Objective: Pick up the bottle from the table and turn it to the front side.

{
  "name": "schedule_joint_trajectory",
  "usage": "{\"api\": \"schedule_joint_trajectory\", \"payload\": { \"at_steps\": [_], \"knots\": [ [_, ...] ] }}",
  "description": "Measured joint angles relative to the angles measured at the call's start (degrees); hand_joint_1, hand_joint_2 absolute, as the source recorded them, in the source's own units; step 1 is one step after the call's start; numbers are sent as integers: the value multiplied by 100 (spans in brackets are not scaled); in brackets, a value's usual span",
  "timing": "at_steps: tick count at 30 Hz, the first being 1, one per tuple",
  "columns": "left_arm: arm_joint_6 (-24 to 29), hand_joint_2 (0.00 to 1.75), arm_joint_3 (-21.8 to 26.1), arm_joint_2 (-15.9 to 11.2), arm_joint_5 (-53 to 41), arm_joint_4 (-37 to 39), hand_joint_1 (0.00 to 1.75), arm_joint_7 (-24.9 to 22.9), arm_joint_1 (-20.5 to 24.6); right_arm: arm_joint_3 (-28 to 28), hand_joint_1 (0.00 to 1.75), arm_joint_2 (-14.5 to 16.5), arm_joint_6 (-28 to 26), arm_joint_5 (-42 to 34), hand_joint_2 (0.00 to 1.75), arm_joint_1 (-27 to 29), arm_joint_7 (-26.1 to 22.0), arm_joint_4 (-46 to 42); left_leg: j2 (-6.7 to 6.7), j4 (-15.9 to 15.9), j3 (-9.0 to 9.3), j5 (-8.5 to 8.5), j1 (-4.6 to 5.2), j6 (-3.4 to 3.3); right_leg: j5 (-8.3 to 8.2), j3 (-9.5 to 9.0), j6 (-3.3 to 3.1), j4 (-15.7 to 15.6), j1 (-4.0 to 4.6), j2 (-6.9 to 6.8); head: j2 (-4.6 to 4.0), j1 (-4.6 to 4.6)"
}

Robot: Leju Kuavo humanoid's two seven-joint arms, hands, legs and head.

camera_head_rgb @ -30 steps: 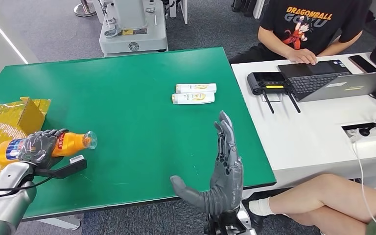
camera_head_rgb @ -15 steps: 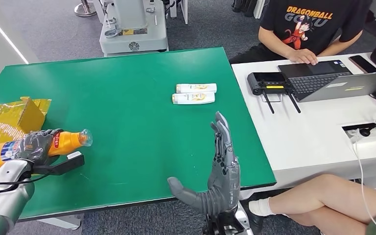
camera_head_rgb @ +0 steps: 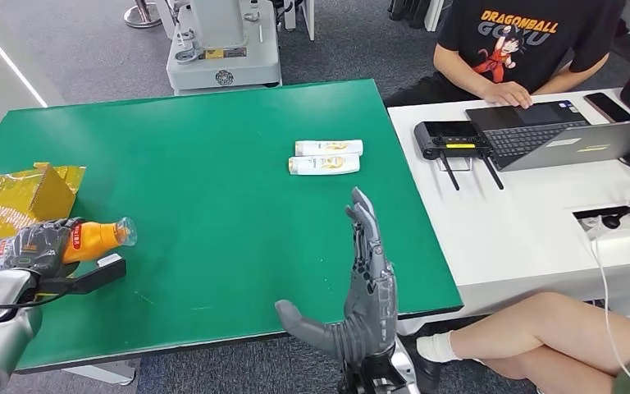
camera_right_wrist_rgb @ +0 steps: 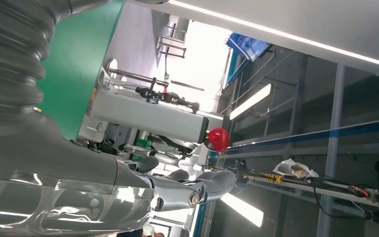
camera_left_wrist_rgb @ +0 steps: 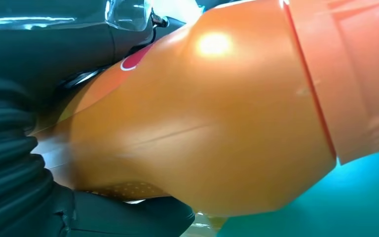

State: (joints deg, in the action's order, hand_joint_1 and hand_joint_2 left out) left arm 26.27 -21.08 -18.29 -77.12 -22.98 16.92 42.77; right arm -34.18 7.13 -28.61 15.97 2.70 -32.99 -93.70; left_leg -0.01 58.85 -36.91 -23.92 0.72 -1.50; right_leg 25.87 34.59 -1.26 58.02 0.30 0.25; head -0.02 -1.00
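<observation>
Clearly curled around an orange bottle [camera_head_rgb: 90,238], the left hand [camera_head_rgb: 37,246] holds it sideways above the green bench's [camera_head_rgb: 213,131] left edge, cap pointing inward. Gold foil [camera_head_rgb: 8,193] lies just behind, and the bottle's base is cut off by the frame. Near the front edge, the right hand [camera_head_rgb: 365,287] stands upright with fingers [camera_head_rgb: 362,226] spread, holding nothing. Two white tubes [camera_head_rgb: 326,156] lie well beyond it across open green surface.

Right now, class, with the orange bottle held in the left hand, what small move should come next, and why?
Probably roll the left hand at the wrist to bring the label forward: its fingers already wrap the orange bottle, which lies sideways with its cap toward the green table centre. The right hand stands open and apart.
</observation>
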Motion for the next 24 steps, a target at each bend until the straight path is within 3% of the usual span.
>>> {"api": "schedule_joint_trajectory", "payload": {
  "at_steps": [11, 15, 19, 23, 24],
  "knots": [
    [253, 175, 63, -67, -152, 124, 175, -104, -118, 1, 0, 2, 170, 172, 175, -29, 54, 3, 0, 0, 0, 0, 0, 0, 0, -1, -1, 0, 1, -1, 0, 0],
    [325, 175, 144, -69, -164, 155, 164, -184, -208, 2, 0, 3, 242, 222, 175, -42, 72, 20, -1, 0, 0, 0, -1, 0, 1, 0, -1, 0, 1, -1, 0, -1],
    [363, 175, 202, -72, -166, 164, 164, -253, -296, 2, 0, 4, 257, 285, 175, -60, 103, 34, -1, 0, 0, 0, -1, 0, 1, 0, -1, 0, 1, -1, 0, 0],
    [361, 175, 258, -73, -178, 172, 0, -284, -347, 2, 0, 4, 258, 307, 175, -64, 108, 37, -1, 0, 0, 0, -1, 0, 1, 0, -2, 0, 2, -1, 0, -1],
    [361, 175, 265, -74, -186, 172, 0, -297, -355, 2, 0, 4, 259, 308, 175, -64, 109, 37, -1, 0, 0, 0, -1, 0, 1, 0, -2, -1, 2, -1, 0, -1]
  ]
}}
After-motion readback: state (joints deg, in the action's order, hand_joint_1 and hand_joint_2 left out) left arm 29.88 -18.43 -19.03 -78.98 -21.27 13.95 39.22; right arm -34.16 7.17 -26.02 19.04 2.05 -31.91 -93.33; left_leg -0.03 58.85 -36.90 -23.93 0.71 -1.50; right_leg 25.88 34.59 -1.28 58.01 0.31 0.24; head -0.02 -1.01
